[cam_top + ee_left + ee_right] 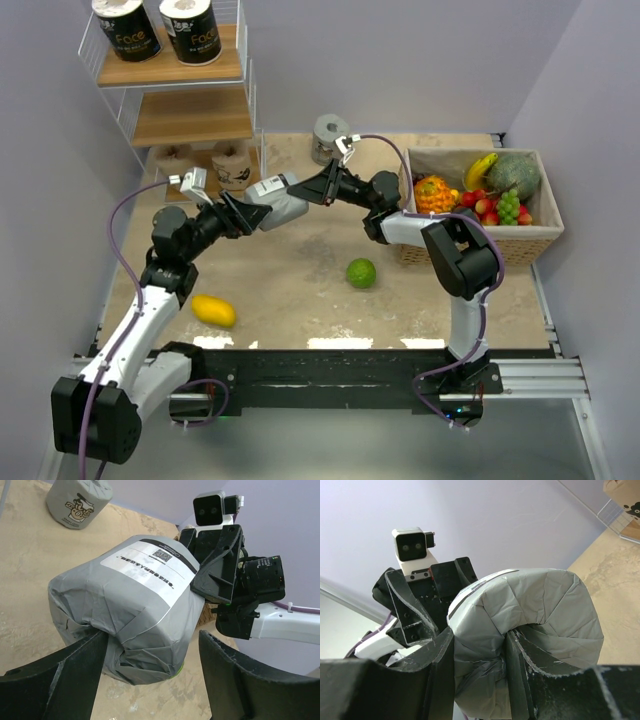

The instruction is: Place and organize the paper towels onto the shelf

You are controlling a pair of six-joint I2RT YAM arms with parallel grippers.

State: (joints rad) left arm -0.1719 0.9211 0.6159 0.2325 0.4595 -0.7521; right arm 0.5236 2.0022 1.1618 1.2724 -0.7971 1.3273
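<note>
Right gripper (480, 650) is clamped on a grey roll (135, 610), one finger down the centre hole and the other outside, pinching the wall. That grip holds the roll in the air above mid-table and leaves its far end free. Left gripper (152, 645) straddles that free end with jaws wide apart, one finger against the wrap and the other just clear of it, so it holds nothing yet. This looks like a hand-over, probably because the shelf (190, 118) stands at ten o'clock, on the left arm's side. Its top tier carries two black rolls (125, 25) and its bottom tier two tan rolls (232, 165). The middle board is bare. A second grey roll (330, 135) waits on the table at twelve o'clock.
</note>
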